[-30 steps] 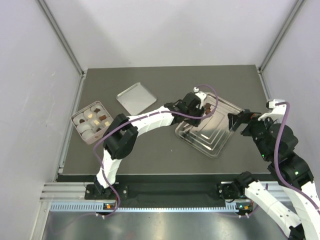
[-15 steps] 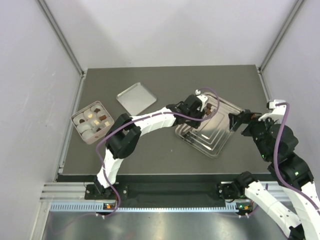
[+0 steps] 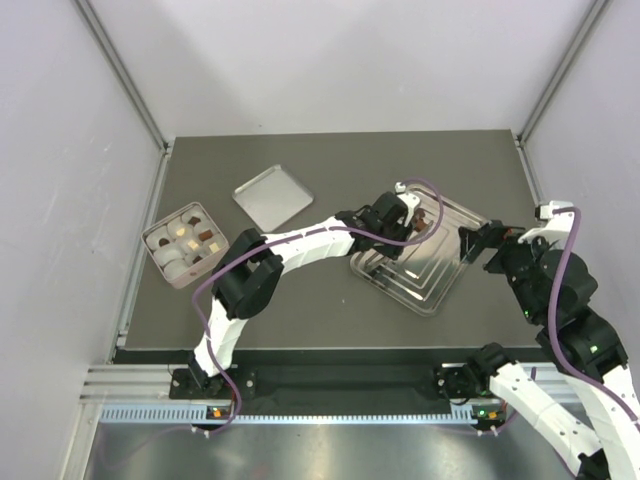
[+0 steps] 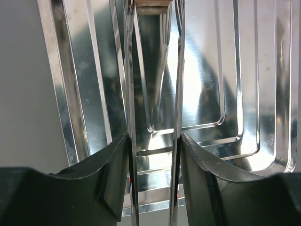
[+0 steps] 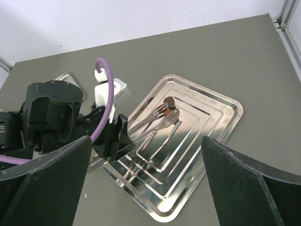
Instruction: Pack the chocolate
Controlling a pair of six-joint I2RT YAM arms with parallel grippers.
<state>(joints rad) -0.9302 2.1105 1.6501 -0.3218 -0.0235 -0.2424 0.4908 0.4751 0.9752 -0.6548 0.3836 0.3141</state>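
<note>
My left gripper (image 3: 396, 216) is shut on a pair of metal tongs (image 5: 155, 120) over the steel tray (image 3: 428, 288). The tong tips (image 4: 178, 56) sit on either side of a dark brown chocolate (image 5: 168, 102) at the tray's far side; in the left wrist view only the lower edge of this chocolate (image 4: 153, 4) shows. A white box (image 3: 183, 243) at the left holds several brown and cream-white chocolate pieces. My right gripper (image 3: 478, 240) hangs open by the tray's right edge, holding nothing.
The box's flat metal lid (image 3: 272, 195) lies on the dark mat behind the box. The left arm stretches across the mat from the near left to the tray. Grey walls close in both sides.
The left gripper has barely moved over the tray with the tongs, and the tong arms have narrowed around the brown chocolate. The right arm has barely moved.
</note>
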